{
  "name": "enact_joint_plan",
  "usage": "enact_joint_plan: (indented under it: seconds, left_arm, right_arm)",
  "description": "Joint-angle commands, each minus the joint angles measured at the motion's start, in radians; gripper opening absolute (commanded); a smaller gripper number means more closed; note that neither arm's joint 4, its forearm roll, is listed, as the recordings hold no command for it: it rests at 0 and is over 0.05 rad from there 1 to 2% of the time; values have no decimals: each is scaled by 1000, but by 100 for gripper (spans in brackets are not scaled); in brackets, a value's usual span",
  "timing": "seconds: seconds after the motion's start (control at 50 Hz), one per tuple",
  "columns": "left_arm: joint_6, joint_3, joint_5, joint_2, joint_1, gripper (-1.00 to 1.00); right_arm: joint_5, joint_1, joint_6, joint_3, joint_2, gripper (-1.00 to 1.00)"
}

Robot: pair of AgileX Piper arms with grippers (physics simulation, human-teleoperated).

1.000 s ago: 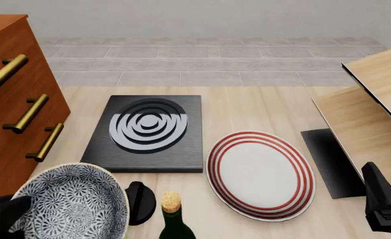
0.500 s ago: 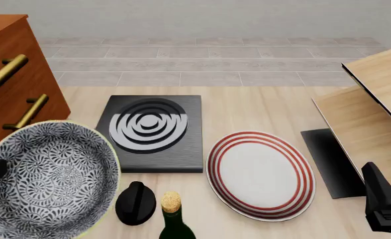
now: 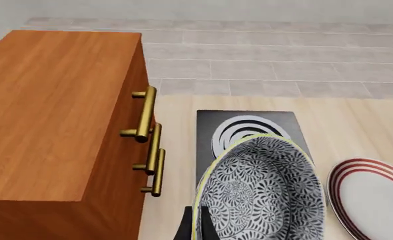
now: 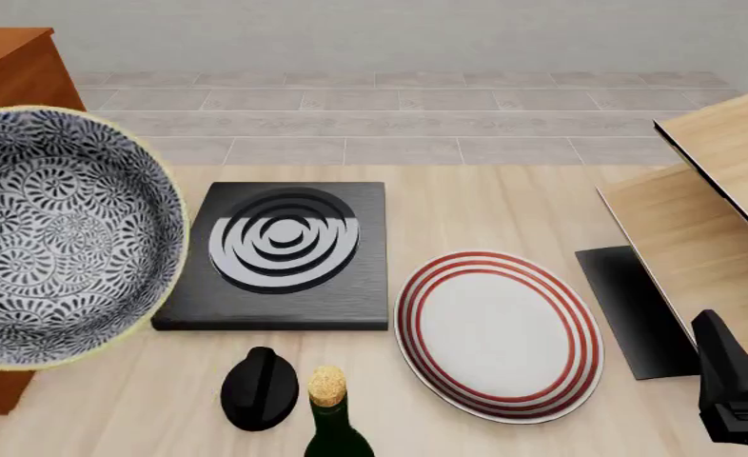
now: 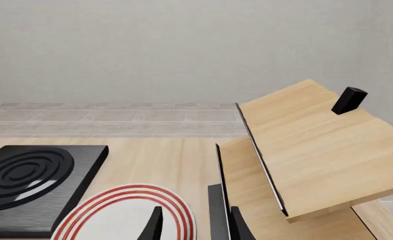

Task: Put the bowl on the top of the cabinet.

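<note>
My left gripper [image 3: 195, 227] is pinching the bowl [image 4: 47, 233] by its rim, the fingers tight on the pale edge. The bowl is up off the table [image 4: 501, 205], tilted so its patterned inside faces the front camera, at the table's left edge in front of the cabinet [image 3: 56, 120]. My right gripper [image 5: 195, 225] waits low at the right edge, fingers parted and holding nothing, by the red-ringed plate [image 4: 498, 333].

I saw cabinet [image 3: 56, 115] as smooth reddish wood (brass-look handles), bowl [image 4: 50, 233] glazed ceramic, plate [image 4: 498, 335] glossy, table [image 4: 501, 205] pale matt wood.
</note>
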Motion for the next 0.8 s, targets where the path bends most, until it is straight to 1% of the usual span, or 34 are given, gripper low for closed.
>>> enact_joint_plan:
  seconds: [0.02,0.1,0.14,0.16,0.24,0.34,0.46,0.48,0.62,0.66,0.68,0.8]
  left_arm:
    - [-18,-73,-31,28,55,-100]
    - [-28,-90,-37,34,66,-100]
    - [-67,-105,-48,50,85,-100]
    - [-75,-106,-52,54,89,-100]
    - [-98,-113,-60,54,103,-100]
    - [-106,-128,-65,58,120,-100]
    - [-141,-164,-85,83,158,-100]
    - [-157,-173,-91,92,172,-100]
    - [-185,-204,-112,108,207,-100]
    - [-207,-221,-117,122,223,-100]
    - [-199,-230,-121,119,228,-100]
    - [-217,-276,-141,139,271,-100]
  right_arm:
    - [0,0,0,0,0,100]
    - [0,0,0,0,0,100]
    - [0,0,0,0,0,100]
    - [0,0,0,0,0,100]
    - [0,0,0,0,0,100]
    - [0,0,0,0,0,100]
    - [0,0,0,0,0,100]
    - [0,0,0,0,0,100]
    - [0,0,0,0,0,100]
    - [0,0,0,0,0,100]
    - [0,0,0,0,0,100]
    - [0,0,0,0,0,100]
